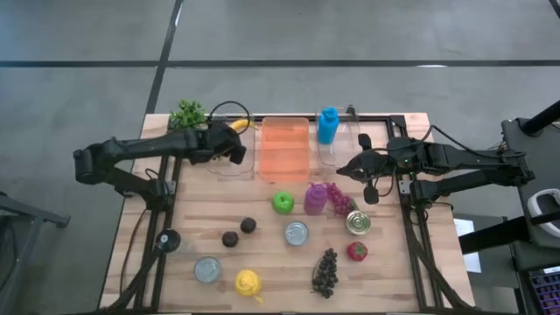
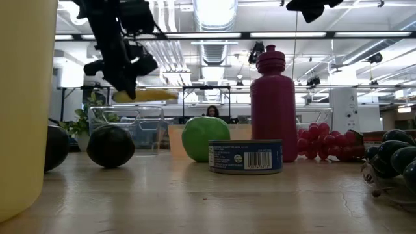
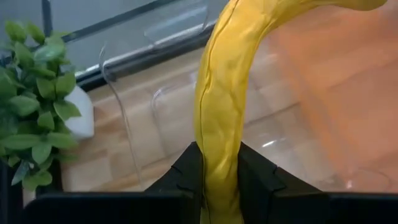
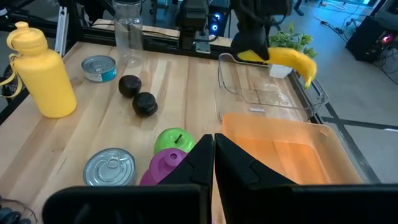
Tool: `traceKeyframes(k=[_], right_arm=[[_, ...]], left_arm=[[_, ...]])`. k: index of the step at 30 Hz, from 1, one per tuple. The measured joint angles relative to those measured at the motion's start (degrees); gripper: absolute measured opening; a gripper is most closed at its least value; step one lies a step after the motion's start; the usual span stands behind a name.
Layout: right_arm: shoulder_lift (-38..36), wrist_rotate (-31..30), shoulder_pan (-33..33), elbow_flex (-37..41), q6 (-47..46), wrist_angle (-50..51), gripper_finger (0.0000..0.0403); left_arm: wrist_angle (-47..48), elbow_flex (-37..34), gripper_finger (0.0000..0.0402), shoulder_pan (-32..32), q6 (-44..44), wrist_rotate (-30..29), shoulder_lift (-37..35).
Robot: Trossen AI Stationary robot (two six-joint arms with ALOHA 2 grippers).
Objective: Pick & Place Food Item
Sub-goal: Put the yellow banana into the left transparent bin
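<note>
Left gripper (image 3: 221, 180) is clamped on the banana (image 3: 227, 93), jaws nearly closed around one end, so the fruit sticks out well past the fingers. It hangs above the clear bin (image 1: 229, 162), beside the orange bin (image 1: 283, 149). Judgement: light, soft-skinned, bruises easily; an end hold lets it droop, mid-body would be steadier. Right gripper (image 4: 213, 155) is shut, empty, waiting over the table's right side.

A robotics lab or open workshop is showing here — a wooden table (image 1: 262, 254) is sitting on a grey concrete floor (image 1: 87, 52), while far behind it bare ceiling ducts (image 2: 214, 45), strip lights (image 2: 214, 10) and desks with a seated person (image 2: 212, 112) are stretching away across the room.
</note>
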State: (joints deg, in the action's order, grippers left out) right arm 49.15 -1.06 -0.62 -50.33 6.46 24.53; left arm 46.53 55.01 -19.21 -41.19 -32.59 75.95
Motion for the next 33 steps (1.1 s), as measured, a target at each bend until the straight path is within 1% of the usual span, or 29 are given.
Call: traceKeyframes(k=[7, 12, 14, 17, 23, 26, 33], right_arm=[[0.0, 0.0, 0.0, 0.0, 0.2, 0.0, 0.0008], [0.0, 0.0, 0.0, 0.0, 0.2, 0.0, 0.0008], [0.0, 0.0, 0.0, 0.0, 0.2, 0.0, 0.0008], [0.0, 0.0, 0.0, 0.0, 0.2, 0.0, 0.0008], [0.0, 0.0, 0.0, 0.0, 0.2, 0.0, 0.0008], [0.0, 0.0, 0.0, 0.0, 0.2, 0.0, 0.0008], [0.0, 0.0, 0.0, 0.0, 0.2, 0.0, 0.0008]], left_arm=[[-0.3, -2.9, 0.0067, -0.5, -1.7, -0.9, 2.9], [-1.0, -3.1, 0.0067, -1.5, -4.3, -1.6, 4.0], [-1.0, -3.1, 0.0067, -1.8, -4.9, -2.4, 4.4], [-0.9, -3.4, 0.0067, -2.4, -8.4, -2.6, 4.5], [-1.5, -5.0, 0.0068, -2.9, -8.5, -2.6, 4.5], [-2.2, -5.2, 0.008, -2.9, -8.4, -2.4, 4.5], [-3.9, -5.2, 0.0135, -2.9, -8.2, -2.4, 4.5]])
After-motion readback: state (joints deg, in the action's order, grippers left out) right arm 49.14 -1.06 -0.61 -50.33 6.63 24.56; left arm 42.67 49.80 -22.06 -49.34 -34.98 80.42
